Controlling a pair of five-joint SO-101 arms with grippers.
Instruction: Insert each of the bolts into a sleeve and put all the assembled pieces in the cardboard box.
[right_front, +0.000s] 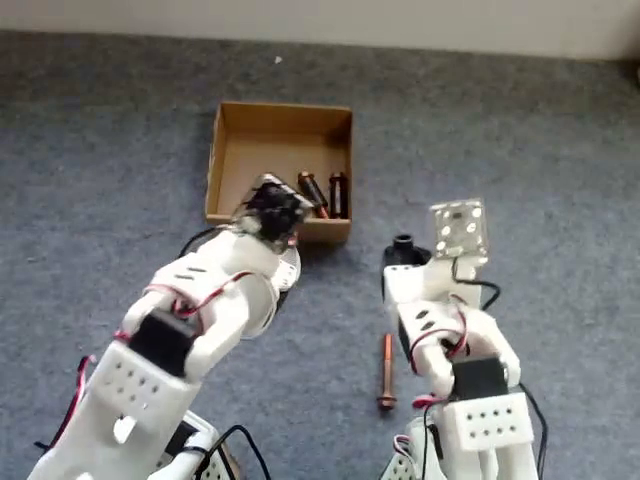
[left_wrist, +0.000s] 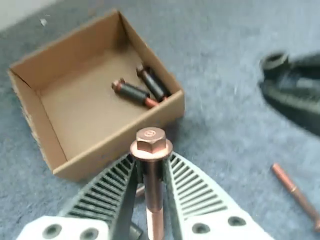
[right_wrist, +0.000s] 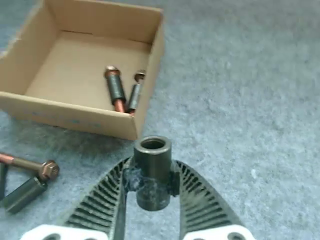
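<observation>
Held bolt (left_wrist: 151, 145): pinched by its shank in my L gripper (left_wrist: 151, 165), jaws clenched tight on it. Its head pokes out past the tips. It hangs over the grey carpet (right_front: 540, 130), just in front of the box's near wall.
Why held so: I think the shank grip keeps it straight for lining up w/ a sleeve.
Held sleeve (right_wrist: 152, 155): squeezed in my R gripper (right_wrist: 152, 172), open hole facing out. It is over the carpet, off to the right of the box's near right corner.
Why held so: I think the hole is left free so a bolt can slide in.
Gap: the two grippers are well apart, and the bolt is not in the sleeve yet.
Cardboard box (right_front: 215, 160): toward the carpet's far edge, left of the middle. Its top is open, good for dropping pieces in.
Done pieces (right_front: 338, 195): 2 of them, side by side in the box's near right corner.
Loose bolt (right_front: 386, 368): flat on the carpet toward the near edge, right beside my R arm.
Second loose bolt (right_wrist: 30, 164) and loose sleeve (right_wrist: 22, 194): they look to lie on the carpet in front of the box's near wall. Can't tell if they touch.
Writing: none I can read. The marks on the held bolt's head are too small, and the marks on the box's near wall are too faint.
</observation>
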